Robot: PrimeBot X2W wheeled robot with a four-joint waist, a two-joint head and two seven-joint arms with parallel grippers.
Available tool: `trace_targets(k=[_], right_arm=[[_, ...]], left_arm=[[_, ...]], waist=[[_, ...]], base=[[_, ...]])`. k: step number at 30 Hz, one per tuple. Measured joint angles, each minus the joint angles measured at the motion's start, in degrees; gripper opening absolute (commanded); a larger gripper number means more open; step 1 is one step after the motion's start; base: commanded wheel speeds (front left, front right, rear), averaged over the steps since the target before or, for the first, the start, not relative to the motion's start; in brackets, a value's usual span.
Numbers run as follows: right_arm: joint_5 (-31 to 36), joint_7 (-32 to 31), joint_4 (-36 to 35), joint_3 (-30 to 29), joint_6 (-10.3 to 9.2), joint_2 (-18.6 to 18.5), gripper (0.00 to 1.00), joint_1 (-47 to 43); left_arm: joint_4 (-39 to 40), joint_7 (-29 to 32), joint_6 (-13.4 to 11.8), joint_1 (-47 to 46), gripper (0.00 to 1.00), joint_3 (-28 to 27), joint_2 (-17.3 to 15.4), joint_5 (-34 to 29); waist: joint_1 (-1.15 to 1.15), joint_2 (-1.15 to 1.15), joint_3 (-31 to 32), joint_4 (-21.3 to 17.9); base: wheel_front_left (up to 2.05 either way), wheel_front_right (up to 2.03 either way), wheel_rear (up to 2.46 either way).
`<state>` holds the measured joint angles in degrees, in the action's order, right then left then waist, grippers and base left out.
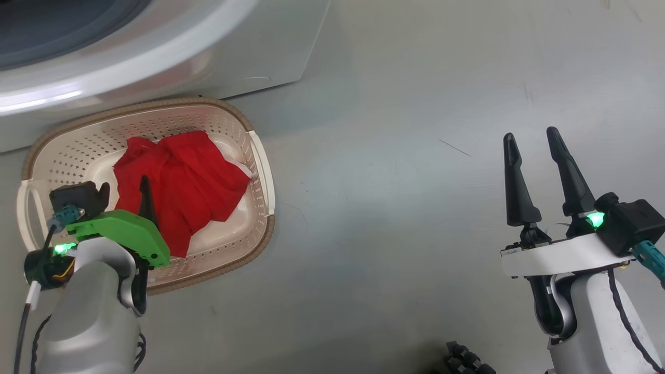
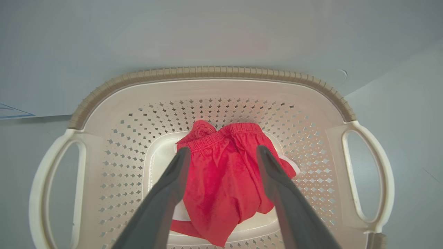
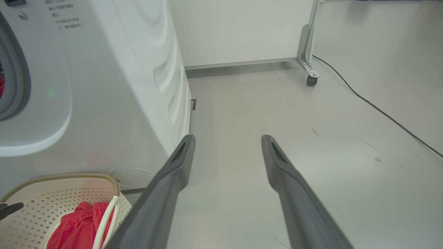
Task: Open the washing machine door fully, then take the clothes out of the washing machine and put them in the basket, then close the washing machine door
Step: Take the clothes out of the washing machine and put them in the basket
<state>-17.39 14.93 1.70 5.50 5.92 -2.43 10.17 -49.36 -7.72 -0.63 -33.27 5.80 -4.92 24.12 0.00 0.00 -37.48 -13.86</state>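
Our left gripper [image 2: 223, 152] hangs with fingers spread wide, gripping nothing, over the red clothes [image 2: 221, 183] lying in the basket [image 2: 207, 72] just before the washing machine [image 1: 270, 47]. Farther right, our right gripper [image 1: 530, 135] stands equally spread and empty above the floor [image 1: 389, 208].

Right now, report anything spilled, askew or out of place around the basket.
Nothing stands out. The clothes lie inside the basket, none seen over its rim or on the floor; the basket sits level beside the washing machine.
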Motion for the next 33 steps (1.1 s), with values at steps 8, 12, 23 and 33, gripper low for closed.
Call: trace_targets(k=[8, 12, 23, 33], right_arm=[[0.10, 0.00, 0.97, -1.11, -0.01, 0.07, 1.00, 0.04], [0.55, 0.00, 1.45, -1.60, -0.01, 0.07, 1.00, 0.03], [2.79, 0.00, 2.93, -3.18, 0.00, -0.63, 1.00, -0.28], [4.44, 0.00, 5.05, -3.57, 0.00, -1.47, 1.00, -3.66]], left_arm=[[-0.67, -5.16, 1.03, -0.31, 1.00, 1.21, 0.02, -1.32], [-0.13, -6.27, 1.81, -0.29, 1.00, 1.81, 0.49, -1.74], [9.10, -6.72, 3.02, 0.86, 1.00, 1.26, 2.26, -2.46], [21.75, -6.72, 2.93, 8.89, 1.00, -0.42, 2.25, -6.11]], waist=[[0.00, 0.00, 2.01, 1.00], [0.00, 0.00, 3.46, 1.97], [0.00, 0.00, 8.36, 5.90], [0.00, 0.00, 15.84, 9.38]], base=[[0.00, 0.00, 0.00], [0.00, 0.00, 0.00], [0.00, 0.00, 0.00], [0.00, 0.00, 0.00]])
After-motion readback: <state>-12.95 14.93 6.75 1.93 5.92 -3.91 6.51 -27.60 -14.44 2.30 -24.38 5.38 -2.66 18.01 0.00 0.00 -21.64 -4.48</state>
